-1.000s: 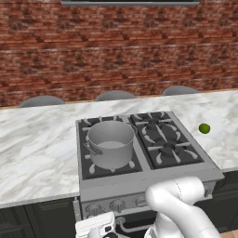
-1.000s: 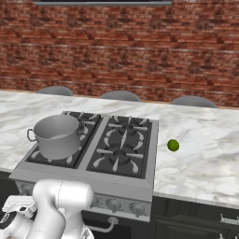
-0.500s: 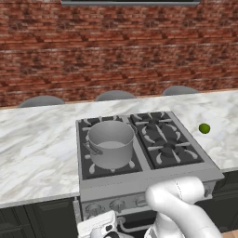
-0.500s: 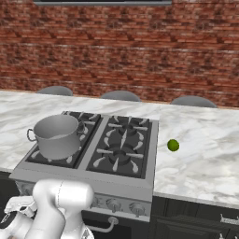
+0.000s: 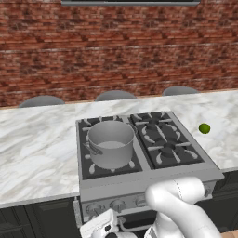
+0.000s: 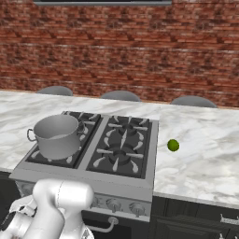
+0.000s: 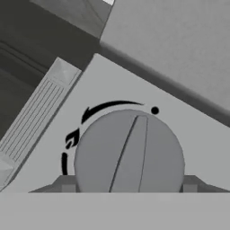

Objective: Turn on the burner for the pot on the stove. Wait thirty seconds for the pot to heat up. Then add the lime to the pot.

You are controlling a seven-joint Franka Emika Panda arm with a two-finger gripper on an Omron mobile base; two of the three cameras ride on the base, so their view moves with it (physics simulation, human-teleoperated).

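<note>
The grey metal pot [image 5: 110,144] [image 6: 57,136] stands on the front left burner of the steel stove [image 5: 153,175] [image 6: 100,176]. On the marble counter to the right of the stove lies the small green lime [image 5: 204,128] [image 6: 173,145]. My gripper [image 7: 126,185] is down at the stove's front panel, with the white hand [image 5: 99,228] below the leftmost knobs. In the hand view a round grey knob [image 7: 129,152] sits between my fingertips [image 7: 63,183], which touch its two sides. Its ridge points just left of the black dot. No flame shows under the pot.
More round knobs [image 5: 117,204] [image 6: 112,203] run along the stove's front, above the oven door handle [image 6: 105,228]. Three grey stool tops [image 5: 114,95] stand behind the counter before the brick wall. My white arm [image 5: 186,209] hangs in front of the stove.
The white hand has edged slightly right along the stove's front panel. Pot and lime have not moved.
</note>
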